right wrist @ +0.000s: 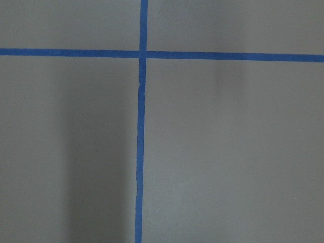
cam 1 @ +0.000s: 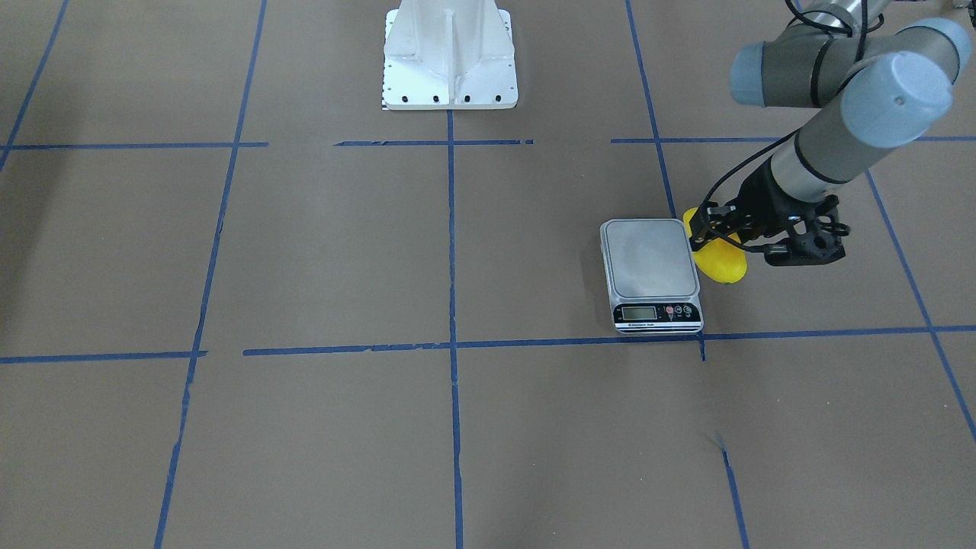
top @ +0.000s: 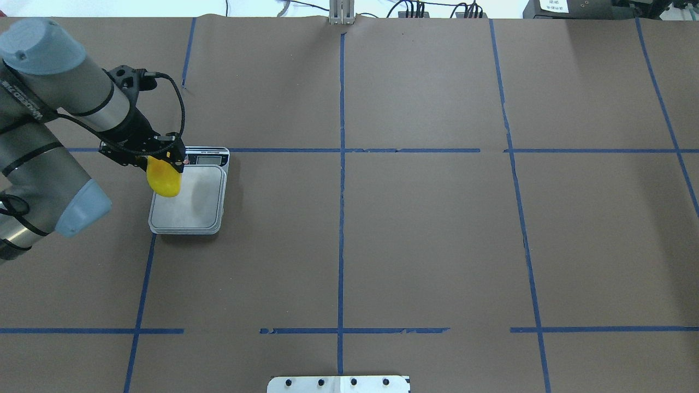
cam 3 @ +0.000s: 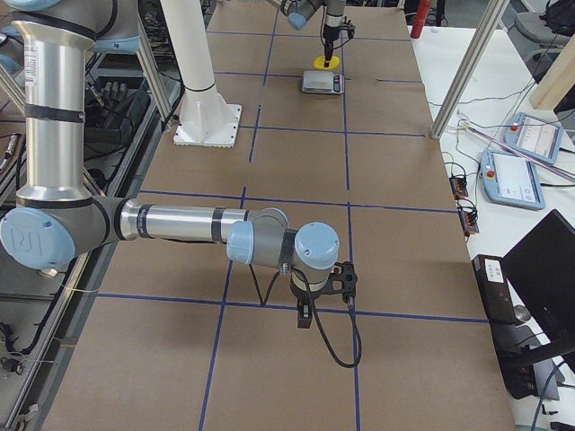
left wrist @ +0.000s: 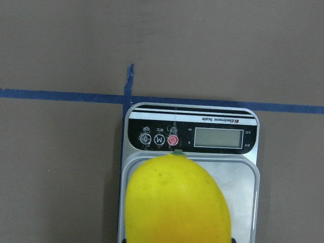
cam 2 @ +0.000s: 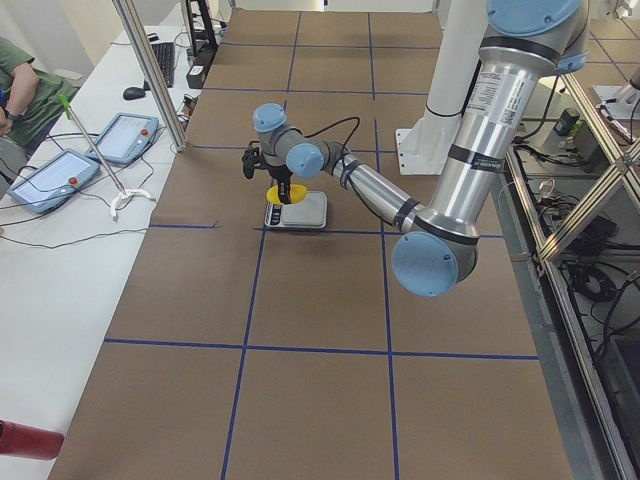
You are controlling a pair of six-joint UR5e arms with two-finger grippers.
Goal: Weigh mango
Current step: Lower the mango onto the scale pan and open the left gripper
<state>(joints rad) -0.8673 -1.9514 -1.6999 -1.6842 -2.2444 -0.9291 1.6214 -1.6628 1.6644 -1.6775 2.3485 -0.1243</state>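
The mango [top: 164, 178] is bright yellow and glossy, and my left gripper [top: 163, 158] is shut on its upper end. It hangs over the left edge of the scale [top: 194, 204], a small silver platform with a black display strip. In the front-facing view the mango [cam 1: 723, 263] shows beside the scale [cam 1: 652, 259], under the left gripper [cam 1: 713, 229]. The left wrist view shows the mango [left wrist: 177, 202] over the scale's platform. My right gripper [cam 3: 322, 289] hovers over bare table far from the scale; I cannot tell whether it is open or shut.
The white robot base [cam 1: 450, 61] stands at the table's robot side. Blue tape lines [top: 341, 218] cross the brown table. A side table holds tablets [cam 2: 55, 170] and cables, with a metal post [cam 2: 150, 70] at the table edge. A person [cam 2: 20, 80] sits there.
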